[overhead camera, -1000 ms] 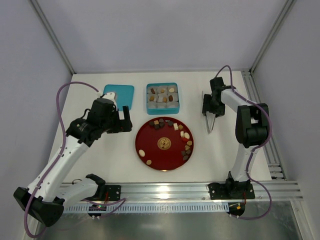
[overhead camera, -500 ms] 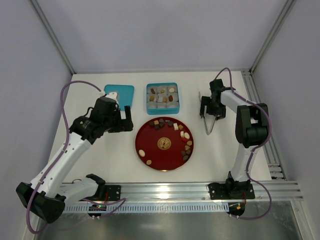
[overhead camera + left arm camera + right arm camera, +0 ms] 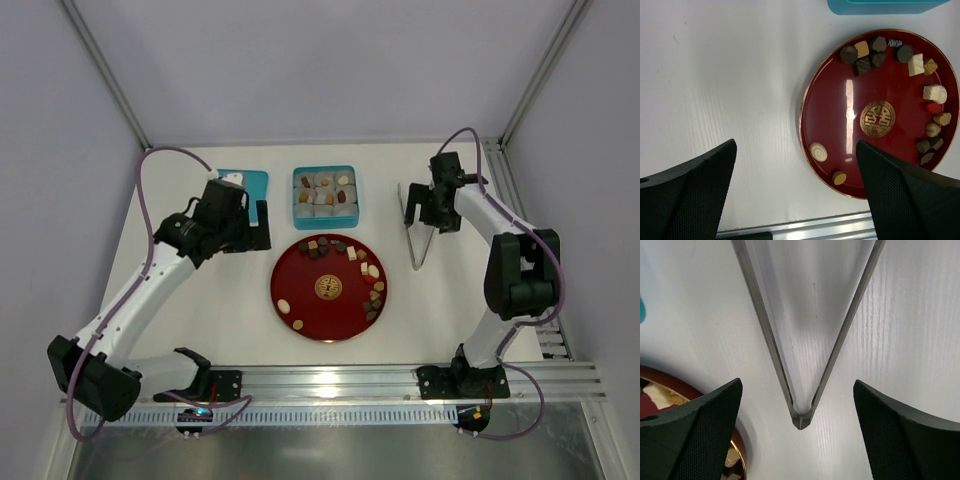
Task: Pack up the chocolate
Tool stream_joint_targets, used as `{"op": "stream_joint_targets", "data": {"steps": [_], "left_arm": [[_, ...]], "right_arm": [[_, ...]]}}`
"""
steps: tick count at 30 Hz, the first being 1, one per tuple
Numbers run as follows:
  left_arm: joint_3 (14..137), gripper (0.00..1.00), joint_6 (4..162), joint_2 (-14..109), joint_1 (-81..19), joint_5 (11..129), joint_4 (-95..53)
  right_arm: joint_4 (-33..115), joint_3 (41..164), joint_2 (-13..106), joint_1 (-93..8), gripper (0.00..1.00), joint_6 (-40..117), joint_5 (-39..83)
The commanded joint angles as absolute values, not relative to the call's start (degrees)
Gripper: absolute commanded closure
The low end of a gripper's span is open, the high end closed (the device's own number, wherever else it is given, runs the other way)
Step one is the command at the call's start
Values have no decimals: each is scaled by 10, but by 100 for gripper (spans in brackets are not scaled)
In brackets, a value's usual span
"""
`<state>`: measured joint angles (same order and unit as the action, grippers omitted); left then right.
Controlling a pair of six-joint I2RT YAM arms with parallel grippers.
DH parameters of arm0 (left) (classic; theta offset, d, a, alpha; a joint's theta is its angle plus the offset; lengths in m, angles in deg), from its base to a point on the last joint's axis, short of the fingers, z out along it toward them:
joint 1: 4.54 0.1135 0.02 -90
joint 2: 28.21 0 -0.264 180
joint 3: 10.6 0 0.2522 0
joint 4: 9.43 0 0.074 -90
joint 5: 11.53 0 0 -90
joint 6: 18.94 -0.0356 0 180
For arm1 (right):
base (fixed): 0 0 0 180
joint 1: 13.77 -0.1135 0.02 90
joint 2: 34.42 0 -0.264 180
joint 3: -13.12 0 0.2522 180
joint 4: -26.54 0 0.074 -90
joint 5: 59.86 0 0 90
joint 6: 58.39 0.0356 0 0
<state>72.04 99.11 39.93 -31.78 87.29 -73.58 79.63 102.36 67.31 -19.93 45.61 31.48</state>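
The chocolate [image 3: 366, 280] lies as several small dark, light brown and cream pieces round the rim of a red plate [image 3: 310, 275]. More pieces sit in paper cups in the open teal box [image 3: 324, 197]. In the left wrist view the pieces [image 3: 869, 52] ring the plate [image 3: 840, 110]. My left gripper [image 3: 258, 225] hangs open and empty left of the plate, high above the table [image 3: 795, 190]. My right gripper [image 3: 425, 213] is open and empty above metal tongs [image 3: 415, 245], which lie flat on the table between the fingers [image 3: 800, 390].
The teal lid [image 3: 250, 182] lies left of the box, partly hidden by my left wrist. The plate's rim [image 3: 735, 460] shows at the lower left of the right wrist view. An aluminium rail [image 3: 330, 380] runs along the near edge.
My left gripper has moved slightly away, over the lid's near edge. My right gripper has risen above the tongs, which now lie free on the table.
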Motion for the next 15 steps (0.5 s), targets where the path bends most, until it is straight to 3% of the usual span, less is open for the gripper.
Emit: {"op": "stream_joint_targets", "data": {"steps": [1,6,15], "left_arm": [[765,0,987,428,-316,900,-724],[820,2,959,518,-300,946,-719],[1046,24,871,779,-246,1011,-758]], "right_arm": [[795,1015,606,-197,9,467,313],[793,1019,548,-204,8,476,280],[802,1078,522,-244,13,480,253]]}}
